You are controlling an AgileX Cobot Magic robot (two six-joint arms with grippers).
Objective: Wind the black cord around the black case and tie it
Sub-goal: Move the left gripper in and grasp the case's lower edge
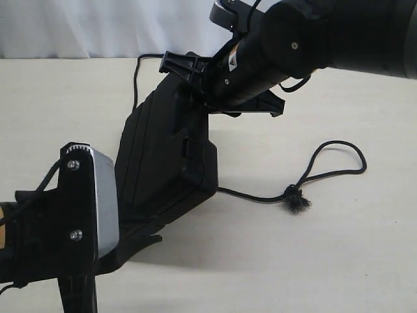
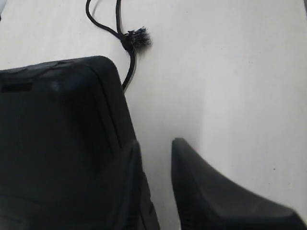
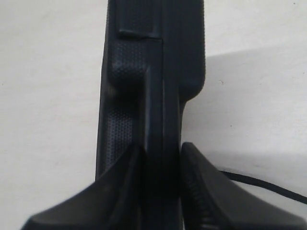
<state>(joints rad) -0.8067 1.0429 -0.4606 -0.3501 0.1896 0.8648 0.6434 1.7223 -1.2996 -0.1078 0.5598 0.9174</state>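
The black case [image 1: 163, 150] stands tilted on its edge, lifted at its far end. My right gripper [image 1: 195, 70] is shut on that upper edge; in the right wrist view its fingers [image 3: 120, 191] clamp the case's rim [image 3: 153, 96] from both sides. My left gripper [image 2: 156, 187] is partly shut at the case's near lower corner [image 2: 57, 143], with the case's edge between its fingers. The black cord [image 1: 326, 171] comes out from under the case and loops to the right. Its knotted, frayed tuft [image 1: 296, 199] lies on the table and also shows in the left wrist view, the tuft [image 2: 137, 38].
The table [image 1: 313, 261] is pale beige. More of the cord [image 1: 137, 75] runs behind the case at the back left. A short stretch of cord [image 3: 261, 185] lies beside the right fingers. The left wrist's grey camera housing [image 1: 104, 195] fills the lower left.
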